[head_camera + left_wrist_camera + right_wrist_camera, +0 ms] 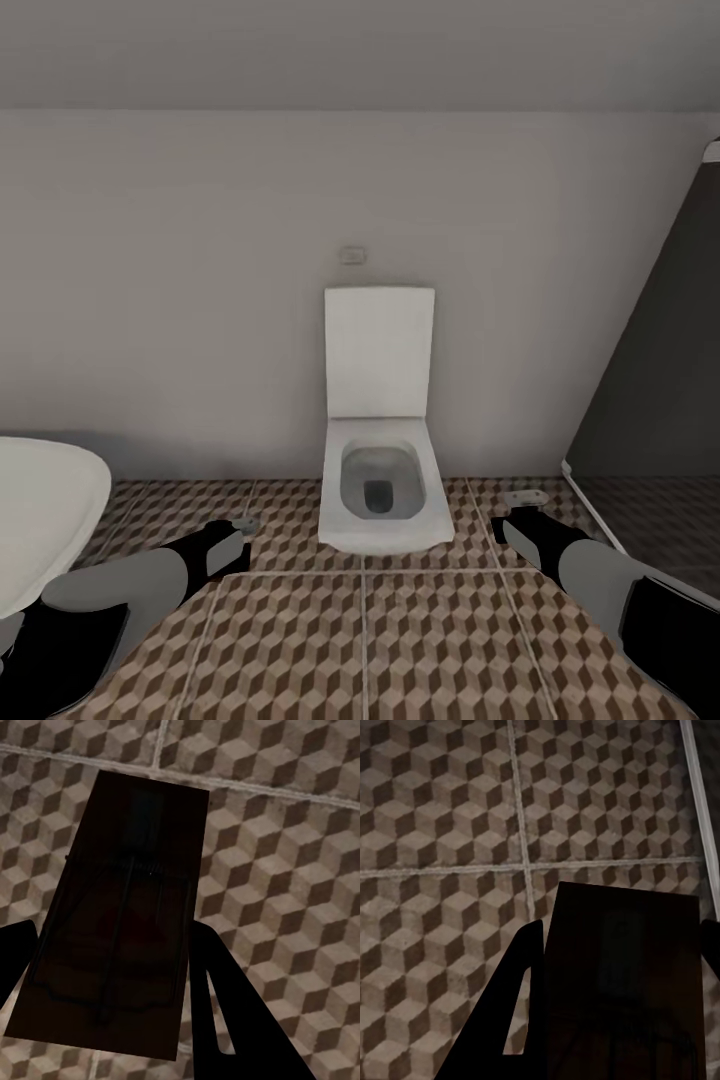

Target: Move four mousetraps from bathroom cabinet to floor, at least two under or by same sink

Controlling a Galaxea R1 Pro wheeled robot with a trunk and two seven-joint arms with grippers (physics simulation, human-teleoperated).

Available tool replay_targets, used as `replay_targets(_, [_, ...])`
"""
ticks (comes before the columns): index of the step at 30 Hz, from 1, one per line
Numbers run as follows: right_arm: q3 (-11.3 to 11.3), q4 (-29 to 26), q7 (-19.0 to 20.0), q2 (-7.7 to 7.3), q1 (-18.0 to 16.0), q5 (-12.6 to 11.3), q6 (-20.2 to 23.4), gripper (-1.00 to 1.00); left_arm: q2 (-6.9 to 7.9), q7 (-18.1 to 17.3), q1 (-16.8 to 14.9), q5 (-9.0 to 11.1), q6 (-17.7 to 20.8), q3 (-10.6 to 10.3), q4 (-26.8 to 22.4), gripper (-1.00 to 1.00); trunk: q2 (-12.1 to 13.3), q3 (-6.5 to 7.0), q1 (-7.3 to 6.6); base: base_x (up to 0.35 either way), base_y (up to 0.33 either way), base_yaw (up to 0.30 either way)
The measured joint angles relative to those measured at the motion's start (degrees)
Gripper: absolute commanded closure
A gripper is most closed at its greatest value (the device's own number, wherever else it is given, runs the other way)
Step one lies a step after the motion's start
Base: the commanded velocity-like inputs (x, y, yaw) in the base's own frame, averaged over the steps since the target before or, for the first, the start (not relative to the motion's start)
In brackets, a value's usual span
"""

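Pinching a mousetrap [120, 922] lengthwise, left claw [112, 967], right claw [615, 1005] likewise pinching another mousetrap [622, 982], above bathroom floor [420, 640]

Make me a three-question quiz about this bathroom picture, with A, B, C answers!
1. Where is the toilet? A) against the back wall B) inside the dark shower stall C) on top of the tub
2. How many mousetraps are being carried? A) none B) one C) two
3. The toilet lid is: A) up B) down C) missing

Answers:
1 A, it stands on the floor against the wall, straight ahead between the arms.
2 C, the left tool grips one mousetrap and the right tool grips another mousetrap.
3 A, the lid stands upright and the bowl is open.
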Motion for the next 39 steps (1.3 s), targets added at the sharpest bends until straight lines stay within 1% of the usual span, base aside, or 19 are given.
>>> replay_targets(39, [0.07,0.00,0.27,-0.01,0.01,0.00,-0.09,1.00,0.09,0.00,0.00,0.00,-0.02,-0.05,-0.01,1.00,-15.64,-7.00,8.57,0.000,0.000,0.000])
